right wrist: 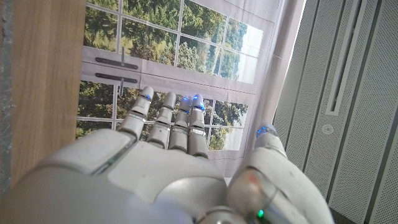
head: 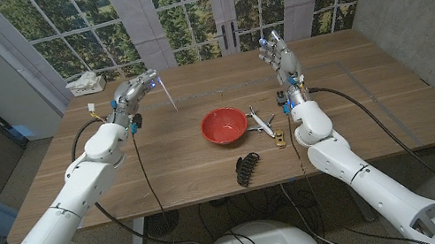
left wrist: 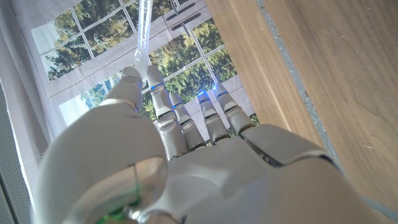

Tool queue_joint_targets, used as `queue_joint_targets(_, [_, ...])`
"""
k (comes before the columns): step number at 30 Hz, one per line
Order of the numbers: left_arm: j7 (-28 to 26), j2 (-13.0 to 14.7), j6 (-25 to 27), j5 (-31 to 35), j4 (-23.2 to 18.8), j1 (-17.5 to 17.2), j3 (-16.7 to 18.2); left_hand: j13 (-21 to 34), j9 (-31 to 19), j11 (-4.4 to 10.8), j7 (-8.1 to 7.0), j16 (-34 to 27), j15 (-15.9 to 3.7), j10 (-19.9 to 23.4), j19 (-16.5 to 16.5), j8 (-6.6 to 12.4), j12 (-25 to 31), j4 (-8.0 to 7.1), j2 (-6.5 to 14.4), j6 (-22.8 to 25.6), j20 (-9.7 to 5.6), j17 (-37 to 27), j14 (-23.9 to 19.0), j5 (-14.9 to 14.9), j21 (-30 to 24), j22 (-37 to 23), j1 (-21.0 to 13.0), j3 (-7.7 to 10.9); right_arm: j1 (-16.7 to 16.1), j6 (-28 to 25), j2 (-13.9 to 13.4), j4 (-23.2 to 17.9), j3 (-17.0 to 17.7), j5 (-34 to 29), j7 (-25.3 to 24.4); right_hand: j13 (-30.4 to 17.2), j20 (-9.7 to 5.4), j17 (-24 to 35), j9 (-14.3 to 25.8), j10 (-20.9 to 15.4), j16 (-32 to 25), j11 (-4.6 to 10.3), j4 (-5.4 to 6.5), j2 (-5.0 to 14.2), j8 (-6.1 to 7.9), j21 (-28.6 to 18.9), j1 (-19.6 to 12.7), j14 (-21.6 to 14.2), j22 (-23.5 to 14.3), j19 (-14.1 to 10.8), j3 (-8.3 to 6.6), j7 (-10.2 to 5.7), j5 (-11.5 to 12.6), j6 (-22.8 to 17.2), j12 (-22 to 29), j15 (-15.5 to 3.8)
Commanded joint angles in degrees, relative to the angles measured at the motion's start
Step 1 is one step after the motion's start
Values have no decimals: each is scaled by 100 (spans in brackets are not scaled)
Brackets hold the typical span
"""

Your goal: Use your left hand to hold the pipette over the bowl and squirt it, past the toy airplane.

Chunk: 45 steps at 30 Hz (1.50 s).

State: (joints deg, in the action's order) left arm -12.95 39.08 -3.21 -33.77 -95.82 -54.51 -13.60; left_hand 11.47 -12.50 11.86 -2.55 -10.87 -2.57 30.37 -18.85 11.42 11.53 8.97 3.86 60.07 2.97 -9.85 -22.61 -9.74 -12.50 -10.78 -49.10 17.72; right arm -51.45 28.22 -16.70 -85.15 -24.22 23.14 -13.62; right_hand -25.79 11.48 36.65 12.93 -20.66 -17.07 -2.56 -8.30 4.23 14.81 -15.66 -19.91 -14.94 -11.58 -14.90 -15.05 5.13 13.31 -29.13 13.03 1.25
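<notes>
My left hand [head: 133,92] is raised over the far left of the table and pinches a clear pipette [head: 168,94], whose thin tip slants down to the right. In the left wrist view the pipette [left wrist: 143,28] rises past the fingertips [left wrist: 152,81] of my left hand [left wrist: 186,162]. A red bowl [head: 224,125] sits mid-table, well to the right of the pipette. The small white toy airplane [head: 261,122] lies just right of the bowl. My right hand [head: 280,55] stands raised at the far right, fingers spread, holding nothing; it also fills the lower part of the right wrist view [right wrist: 180,168].
A black claw hair clip [head: 247,168] lies near the table's front edge below the bowl. A small object [head: 279,139] sits beside the airplane. A tissue box [head: 85,82] stands at the far left corner. Windows run behind the table [head: 358,106].
</notes>
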Motion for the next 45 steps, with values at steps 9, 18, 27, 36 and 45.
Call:
queue_joint_targets(9, [-417, 54, 301, 39, 301, -3, 40, -4, -12, -71, 59, 17, -583, 12, 9, -16, 37, 33, 49, -62, 31, -21, 30, -14, 3, -24, 2, 22, 303, -241, -5, 261, -201, -55, -37, 4, -8, 7, 27, 6, 13, -28, -33, 36, -57, 25, 20, -3, -26, 42, -42, 33, 17, 84, -29, 43])
queue_joint_targets(18, [-530, 114, 528, 73, 313, 28, 5, -4, -6, -71, 76, 20, -555, -8, 28, -41, 31, 39, 46, -154, 34, -21, 46, -15, 7, -25, 1, 22, 408, -210, 63, 446, -252, -11, 9, 3, -10, 10, 31, 30, 20, -30, -35, 35, -68, 30, 23, 11, -28, 58, -48, 32, 16, 106, -36, 38])
queue_joint_targets(27, [-608, 200, 787, 95, 226, 44, -35, -4, 9, -144, 103, 27, -483, -107, 79, -104, 2, 28, 58, -428, 70, -30, 101, -17, 18, -28, 27, 17, 440, -102, 100, 564, -274, -35, 9, 2, -11, 12, 35, 40, 26, -33, -36, 33, -77, 32, 27, 22, -30, 66, -53, 27, 14, 123, -36, 40])
queue_joint_targets(36, [-663, 348, 1073, 220, 83, 65, -126, -5, 52, -311, 160, 54, -362, -277, 147, -176, -25, 56, -3, -955, 95, -31, 253, -32, 26, -32, 29, -1, 399, -20, 100, 558, -268, -27, 16, 1, -16, 14, 39, 44, 26, -36, -38, 31, -84, 36, 29, 16, -31, 78, -59, 28, 13, 135, -35, 48])
queue_joint_targets(45, [-436, 481, 1037, 252, 30, 47, -158, -41, 175, -598, -102, 66, -132, -1115, 369, -212, -120, 25, -300, -3048, 139, -32, 733, -49, 57, -26, 91, -140, 341, 19, 65, 504, -252, -20, 31, 1, -17, 16, 42, 40, 27, -30, -39, 29, -83, 36, 31, 15, -33, 82, -63, 26, 11, 128, -31, 51])
